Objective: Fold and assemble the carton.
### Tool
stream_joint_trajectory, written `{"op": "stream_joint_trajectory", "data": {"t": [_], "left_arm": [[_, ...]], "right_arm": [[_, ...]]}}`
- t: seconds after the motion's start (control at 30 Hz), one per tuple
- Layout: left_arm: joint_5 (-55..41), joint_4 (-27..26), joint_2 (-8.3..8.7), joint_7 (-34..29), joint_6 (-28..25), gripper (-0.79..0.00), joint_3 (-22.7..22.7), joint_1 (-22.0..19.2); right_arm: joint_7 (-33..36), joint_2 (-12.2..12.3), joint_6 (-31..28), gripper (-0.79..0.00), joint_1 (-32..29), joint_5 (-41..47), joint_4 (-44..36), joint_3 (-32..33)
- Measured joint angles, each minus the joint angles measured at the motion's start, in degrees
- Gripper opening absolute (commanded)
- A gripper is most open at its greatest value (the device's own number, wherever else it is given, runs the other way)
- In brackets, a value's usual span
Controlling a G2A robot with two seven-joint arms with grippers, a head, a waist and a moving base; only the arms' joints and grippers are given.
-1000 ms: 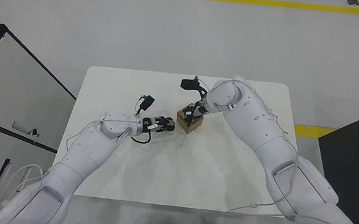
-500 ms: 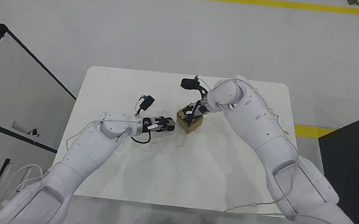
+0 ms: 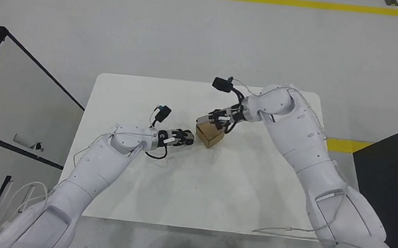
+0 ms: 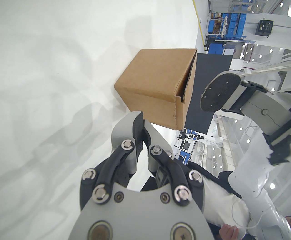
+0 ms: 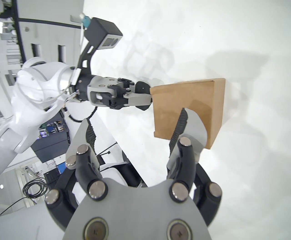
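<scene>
A small brown carton (image 3: 209, 134) stands on the white table (image 3: 250, 192), with its flaps folded in and a slit left along one edge (image 4: 188, 77). My left gripper (image 3: 186, 138) lies low on the table with its fingers shut and nothing between them. Their tips (image 4: 139, 123) rest against the carton's near side. The right gripper (image 3: 212, 119) hovers open just over the carton's far top edge. In the right wrist view one finger (image 5: 181, 127) overlaps the carton (image 5: 193, 102), and the left gripper (image 5: 144, 95) meets the carton's corner.
Grey cabinets (image 3: 5, 100) stand off the table's left side. A dark panel (image 3: 394, 176) stands to the right. Bare tabletop surrounds the carton on all sides.
The right arm has swung back and to the right, lifting its gripper off the carton's top. The left gripper and carton have stayed put.
</scene>
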Motion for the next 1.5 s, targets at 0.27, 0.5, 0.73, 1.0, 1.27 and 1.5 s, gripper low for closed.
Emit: {"op": "stream_joint_trajectory", "data": {"t": [0.27,0.5,0.73,1.0,1.27,1.5], "left_arm": [[0.0,0.0,0.00,0.0,0.0,-0.785,0.0,0.0],[0.0,0.0,0.00,0.0,0.0,-0.785,0.0,0.0],[0.0,0.0,0.00,0.0,0.0,-0.400,0.0,0.0],[1.4,-1.3,0.18,1.2,-2.0,0.000,-0.2,0.8],[16.8,-6.5,2.06,10.5,-16.3,0.000,-2.4,5.9],[15.7,-6.4,2.03,10.0,-16.1,0.000,-2.4,5.8]], "right_arm": [[11.0,5.9,-5.0,0.000,-13.2,13.6,-11.3,19.3],[12.3,9.5,-6.1,0.000,-23.1,22.4,-16.1,30.3],[12.3,11.8,-7.7,0.000,-26.9,29.6,-15.4,32.7],[12.3,11.9,-7.6,0.000,-26.8,28.8,-15.3,32.4],[12.3,11.9,-7.6,0.000,-26.8,28.8,-15.3,32.4],[12.3,11.9,-7.6,0.000,-26.8,28.8,-15.3,32.4]]}}
